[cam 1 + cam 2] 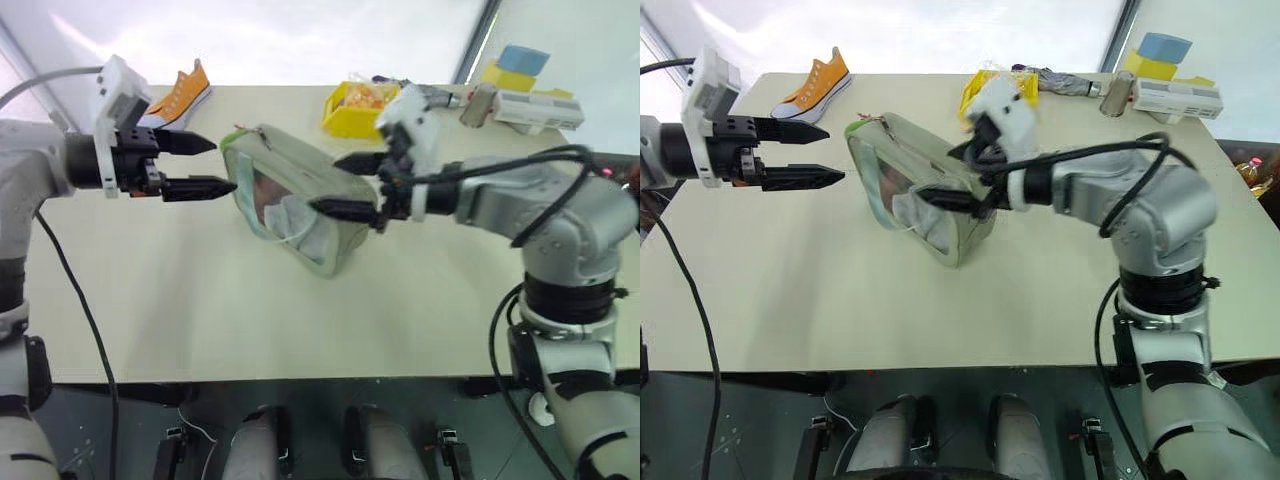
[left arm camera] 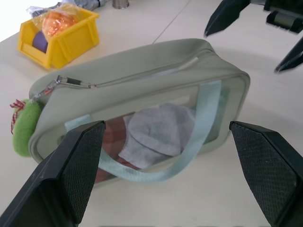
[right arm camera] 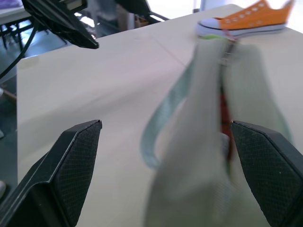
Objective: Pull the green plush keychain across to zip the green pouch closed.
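Note:
The green pouch (image 1: 290, 200) lies tilted on the table, clear window and mint strap (image 2: 199, 137) facing me. The green plush keychain (image 2: 26, 127) hangs at its far-left end, hooked to the zip slider (image 2: 71, 81). My left gripper (image 1: 222, 165) hovers open just left of that end, close to the keychain and touching nothing. My right gripper (image 1: 328, 183) is open over the pouch's right end, one finger above the top and one in front of the window; whether it touches the fabric I cannot tell. Neither gripper holds anything.
A yellow bin (image 1: 352, 108) with wrapped items stands behind the pouch. An orange sneaker (image 1: 180, 95) lies at the back left. Boxes and a can (image 1: 525, 100) crowd the back right corner. The table's front edge (image 1: 300, 380) runs near me.

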You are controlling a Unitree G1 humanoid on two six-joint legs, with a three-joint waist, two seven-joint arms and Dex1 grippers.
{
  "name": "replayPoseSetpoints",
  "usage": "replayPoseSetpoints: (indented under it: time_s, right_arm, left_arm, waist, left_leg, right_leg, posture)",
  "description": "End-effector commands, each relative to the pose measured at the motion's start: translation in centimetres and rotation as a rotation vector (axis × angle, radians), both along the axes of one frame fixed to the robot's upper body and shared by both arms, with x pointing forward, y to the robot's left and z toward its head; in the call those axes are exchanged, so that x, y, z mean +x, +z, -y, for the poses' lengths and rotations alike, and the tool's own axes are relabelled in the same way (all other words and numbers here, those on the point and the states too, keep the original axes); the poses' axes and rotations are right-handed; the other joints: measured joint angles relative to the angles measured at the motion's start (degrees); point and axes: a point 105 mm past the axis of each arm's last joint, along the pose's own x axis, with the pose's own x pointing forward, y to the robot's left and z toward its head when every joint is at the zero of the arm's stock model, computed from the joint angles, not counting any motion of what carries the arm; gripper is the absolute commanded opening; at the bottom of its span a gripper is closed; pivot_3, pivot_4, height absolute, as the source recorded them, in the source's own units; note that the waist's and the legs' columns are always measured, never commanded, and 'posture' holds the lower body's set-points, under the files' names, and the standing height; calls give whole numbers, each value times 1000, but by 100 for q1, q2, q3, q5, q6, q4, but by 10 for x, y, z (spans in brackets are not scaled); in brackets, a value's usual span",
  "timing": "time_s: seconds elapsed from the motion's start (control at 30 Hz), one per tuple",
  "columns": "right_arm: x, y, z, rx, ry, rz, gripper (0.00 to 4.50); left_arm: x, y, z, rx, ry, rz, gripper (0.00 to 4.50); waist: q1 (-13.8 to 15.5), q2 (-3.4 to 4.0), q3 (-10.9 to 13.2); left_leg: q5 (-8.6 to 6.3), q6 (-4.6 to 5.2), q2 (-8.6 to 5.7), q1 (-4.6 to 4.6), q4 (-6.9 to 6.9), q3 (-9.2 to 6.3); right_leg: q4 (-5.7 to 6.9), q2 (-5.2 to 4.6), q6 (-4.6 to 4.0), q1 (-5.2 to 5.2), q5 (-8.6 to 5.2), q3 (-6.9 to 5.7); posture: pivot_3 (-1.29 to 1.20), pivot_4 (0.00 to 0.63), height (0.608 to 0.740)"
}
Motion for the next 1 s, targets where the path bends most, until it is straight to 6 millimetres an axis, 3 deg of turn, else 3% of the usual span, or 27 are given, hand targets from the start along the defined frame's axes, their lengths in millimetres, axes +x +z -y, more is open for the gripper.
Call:
replayPoseSetpoints:
  time_s: [0.03, 0.17, 0.23, 0.3, 0.5, 0.7, 0.8, 0.97, 1.0]
  right_arm:
    - [7, -17, -11, -82, -18, 63, 4500]
    - [23, -26, -10, -157, -55, 121, 4500]
    - [25, -27, -9, -170, -51, 136, 3984]
    - [26, -27, -8, -191, -40, 159, 3218]
    - [32, -25, 0, -231, -52, 217, 14]
    - [26, -2, -2, -141, -33, 228, 14]
    - [24, 7, -1, -104, -39, 213, 906]
    - [26, -10, -1, -151, -58, 181, 3413]
    - [28, -15, 0, -163, -66, 172, 3413]
  left_arm:
    - [-7, 10, 0, -16, 14, 52, 4481]
    - [-10, 8, 3, -21, 24, 56, 4481]
    - [-11, 8, 2, -24, 35, 59, 4500]
    - [-11, 7, 0, -28, 49, 62, 4500]
    - [-12, 4, -1, -34, 65, 63, 4500]
    - [-10, 7, -3, -43, 79, 76, 4500]
    - [-10, 7, -4, -40, 80, 79, 4500]
    - [-8, 8, -2, -46, 76, 83, 4500]
    - [-8, 7, -2, -42, 75, 84, 4500]
  waist:
    - [1, -3, -2]
    - [-17, -8, -5]
    - [-23, -8, -5]
    - [-23, -8, -5]
    - [-12, -8, -5]
    - [-11, -9, -5]
    - [-11, -8, -5]
    - [-11, -9, -5]
    - [-12, -8, -5]
  left_leg:
    - [-1, 2, -1, -1, 4, -2]
    - [-3, 6, -3, 3, 19, -3]
    - [-3, 6, -1, 4, 25, -5]
    - [-3, 6, 2, 4, 30, -6]
    - [-6, 10, 3, 2, 58, -6]
    - [-7, 11, 3, 1, 64, -7]
    - [-6, 11, 3, 1, 65, -7]
    - [-7, 11, 3, 1, 66, -7]
    - [-7, 11, 3, 1, 66, -7]
  right_leg:
    - [0, -1, 0, 4, 0, 0]
    - [6, -3, 2, 12, 1, 0]
    - [14, -2, 2, 12, 1, 0]
    - [22, 2, 1, 10, 1, 0]
    - [42, 1, 1, 11, 0, 0]
    - [47, 1, 0, 12, 0, 0]
    - [49, 1, 0, 11, 0, 0]
    - [48, 1, 0, 11, 0, 0]
    - [49, 1, 0, 11, 0, 0]
  posture:
    - [0, 150, 740]
    - [0, 150, 740]
    - [0, 150, 740]
    - [0, 150, 740]
    - [0, 150, 740]
    - [0, 150, 740]
    - [0, 150, 740]
    - [0, 150, 740]
    - [0, 150, 740]
